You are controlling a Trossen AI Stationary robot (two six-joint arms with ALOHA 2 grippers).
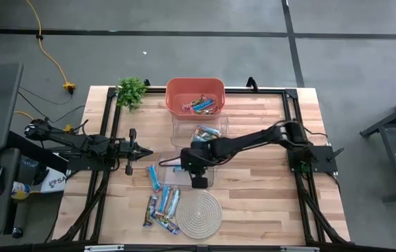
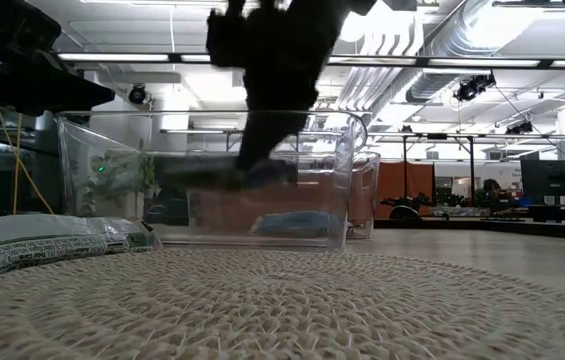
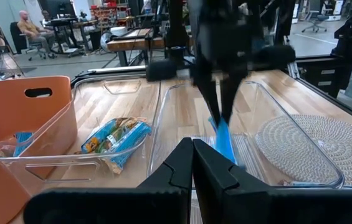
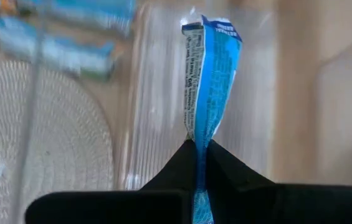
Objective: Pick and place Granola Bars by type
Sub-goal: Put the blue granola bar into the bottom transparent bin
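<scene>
My right gripper (image 1: pixel 199 178) is shut on a light blue granola bar (image 4: pixel 210 81) and reaches down into a clear tray (image 1: pixel 178 175) at the table's middle. The bar (image 3: pixel 223 140) hangs inside the tray's walls. My left gripper (image 1: pixel 144 154) waits shut at the table's left, pointing level toward the tray, with nothing in it. Several more blue bars (image 1: pixel 161 208) lie flat on the wood near the front edge, and one (image 1: pixel 154 176) lies left of the tray. A second clear tray (image 1: pixel 183 129) holds a multicoloured bar (image 3: pixel 114 142). My right gripper pinches one end of the blue bar (image 4: pixel 199 155) between its two fingers. The fingers come from above, slanting down, and lie along the bar. The bar hangs below them into the clear tray; I cannot tell whether its lower end touches the tray's floor.
An orange bin (image 1: pixel 176 91) with a few bars stands at the far edge, and a small green plant (image 1: pixel 132 91) is at the far left. A round woven coaster (image 1: pixel 199 213) lies near the front edge, right of the loose bars.
</scene>
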